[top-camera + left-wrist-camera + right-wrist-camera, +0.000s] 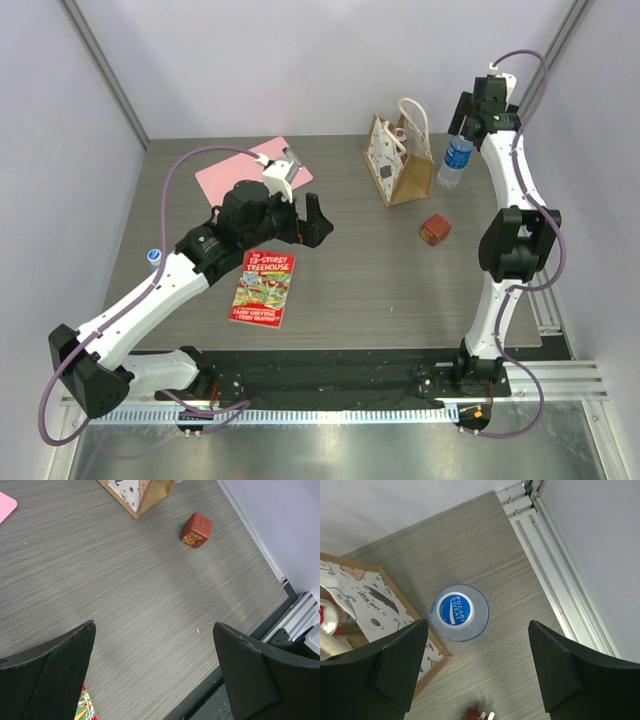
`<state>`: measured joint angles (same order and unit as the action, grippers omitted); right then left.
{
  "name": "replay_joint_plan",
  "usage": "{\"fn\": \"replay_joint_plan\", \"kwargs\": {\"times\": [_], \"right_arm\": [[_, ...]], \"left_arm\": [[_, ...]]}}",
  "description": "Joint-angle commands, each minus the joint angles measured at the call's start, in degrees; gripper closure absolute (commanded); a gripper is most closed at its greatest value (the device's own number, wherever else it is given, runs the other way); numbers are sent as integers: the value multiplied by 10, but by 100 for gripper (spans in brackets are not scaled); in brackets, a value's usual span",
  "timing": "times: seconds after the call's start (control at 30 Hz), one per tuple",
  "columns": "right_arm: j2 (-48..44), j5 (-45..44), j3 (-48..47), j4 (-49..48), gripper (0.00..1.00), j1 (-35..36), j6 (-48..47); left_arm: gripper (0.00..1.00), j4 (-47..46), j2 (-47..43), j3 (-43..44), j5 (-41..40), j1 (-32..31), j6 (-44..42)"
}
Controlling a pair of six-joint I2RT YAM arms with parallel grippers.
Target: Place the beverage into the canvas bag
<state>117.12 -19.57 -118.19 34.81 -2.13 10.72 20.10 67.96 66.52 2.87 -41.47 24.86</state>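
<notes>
While the right arm reaches over the far right corner of the bench [350, 290], its right fingers [410, 640] are spread wide, hanging above the beverage bottle [459, 611] and apart from it

Bottle: upright on the bench, just beside the canvas bag [400, 165] on its right, not in it. Blue cap reads "POCARI SWEAT" in white; clear body with a blue label in the top view

Bag: upright, tan-brown, white panel with small dark prints, dark square patch, cream loop handles standing up. Mouth open; the right wrist view shows something silver and red inside, can't tell what

Left fingers [80, 645] also spread wide, over bare bench near the middle-left, well apart from bag and bottle

Other readable stuff:
- book [263, 288] flat on the bench by the left arm, red cover, title "THE 13-STOREY TREEHOUSE"; author line too small to trust
- red cube [196, 529] near the bag's front corner, slots on top, orange print on one face, not legible
- pink clipboard [240, 175] at the far left, partly under the left arm

Bench top is grey wood-grain laminate. Aluminium rail [555, 565] runs along its right edge, black strip along the near edge. Walls are plain pale lilac-white panels with grey corner posts
</notes>
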Motion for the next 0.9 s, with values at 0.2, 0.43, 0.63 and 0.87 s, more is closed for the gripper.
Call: {"fn": "replay_joint_plan", "kwargs": {"times": [0.2, 0.43, 0.63, 0.87], "right_arm": [[69, 53, -67, 2, 15, -5, -38], [83, 60, -60, 1, 23, -12, -43], [73, 59, -56, -2, 64, -12, -43], [37, 54, -64, -6, 99, -12, -45]], "left_arm": [[0, -13, -8, 21, 7, 2, -3], [0, -12, -10, 20, 7, 2, -3], [0, -12, -7, 21, 9, 2, -3], [0, -12, -7, 21, 9, 3, -3]]}}
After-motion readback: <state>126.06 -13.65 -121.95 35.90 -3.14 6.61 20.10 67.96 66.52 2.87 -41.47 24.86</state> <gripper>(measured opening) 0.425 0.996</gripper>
